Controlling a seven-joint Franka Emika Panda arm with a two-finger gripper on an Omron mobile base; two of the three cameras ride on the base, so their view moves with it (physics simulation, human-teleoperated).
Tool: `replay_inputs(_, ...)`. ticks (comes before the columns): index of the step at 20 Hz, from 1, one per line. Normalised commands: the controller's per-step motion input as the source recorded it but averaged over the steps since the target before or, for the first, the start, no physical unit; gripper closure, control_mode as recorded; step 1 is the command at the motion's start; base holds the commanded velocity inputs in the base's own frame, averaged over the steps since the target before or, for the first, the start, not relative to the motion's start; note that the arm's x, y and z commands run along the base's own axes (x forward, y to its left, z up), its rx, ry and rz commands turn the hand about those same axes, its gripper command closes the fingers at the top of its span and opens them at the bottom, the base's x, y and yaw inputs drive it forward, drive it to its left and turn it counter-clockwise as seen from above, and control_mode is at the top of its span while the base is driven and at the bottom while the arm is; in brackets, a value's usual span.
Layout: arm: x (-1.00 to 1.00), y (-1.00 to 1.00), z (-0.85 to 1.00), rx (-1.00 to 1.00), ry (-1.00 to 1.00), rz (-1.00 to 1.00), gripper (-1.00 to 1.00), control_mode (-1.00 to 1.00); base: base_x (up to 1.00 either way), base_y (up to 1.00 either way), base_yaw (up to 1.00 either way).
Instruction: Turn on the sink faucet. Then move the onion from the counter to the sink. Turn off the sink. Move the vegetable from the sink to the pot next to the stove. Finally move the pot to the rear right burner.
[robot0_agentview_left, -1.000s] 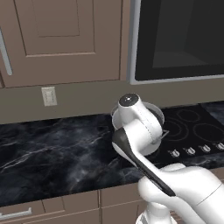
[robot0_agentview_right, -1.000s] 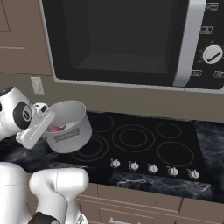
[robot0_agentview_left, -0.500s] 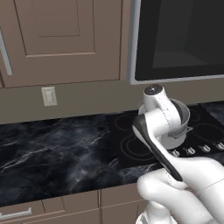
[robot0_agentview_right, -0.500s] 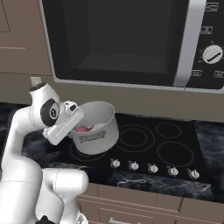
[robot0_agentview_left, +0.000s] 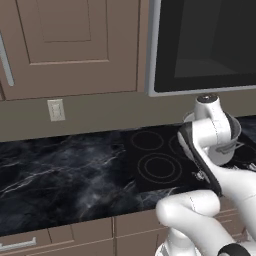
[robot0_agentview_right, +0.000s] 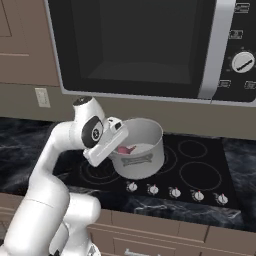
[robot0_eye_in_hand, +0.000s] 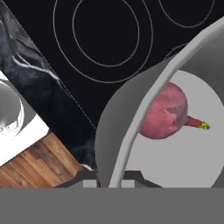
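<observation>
the gripper (robot0_agentview_right: 119, 145) was clamped on the rim of the pot (robot0_agentview_right: 142, 159), held above the stove (robot0_agentview_right: 200, 175); the onion (robot0_eye_in_hand: 164, 111) lay inside.

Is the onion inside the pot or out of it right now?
Inside. The hand view shows the reddish onion lying on the grey pot's floor, and the right base view shows pink over its rim.

The robot arm (robot0_agentview_right: 55, 165) is glossy white with rounded links, dark grey joint discs and black bands
</observation>
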Motion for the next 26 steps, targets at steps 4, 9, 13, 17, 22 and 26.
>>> replay_inputs(4,0.23,-0.90,0.00,0.05,0.00,0.00,1.00,-1.00,0.00,0.00,0.00)
replay_inputs(9,0.34,-0.83,0.00,0.06,-0.02,0.00,1.00,-1.00,0.00,0.00,0.00)
replay_inputs(13,0.44,-0.75,0.00,0.07,-0.02,0.01,1.00,-1.00,0.00,0.00,0.00)
replay_inputs(17,0.45,-0.65,0.00,0.07,0.00,0.03,1.00,-1.00,0.00,0.00,0.00)
replay_inputs(22,0.36,-0.40,-0.21,0.01,-0.01,0.04,1.00,-1.00,0.00,0.00,0.00)
replay_inputs(26,0.47,-0.36,-0.14,0.03,-0.01,0.07,1.00,-1.00,0.00,0.00,0.00)
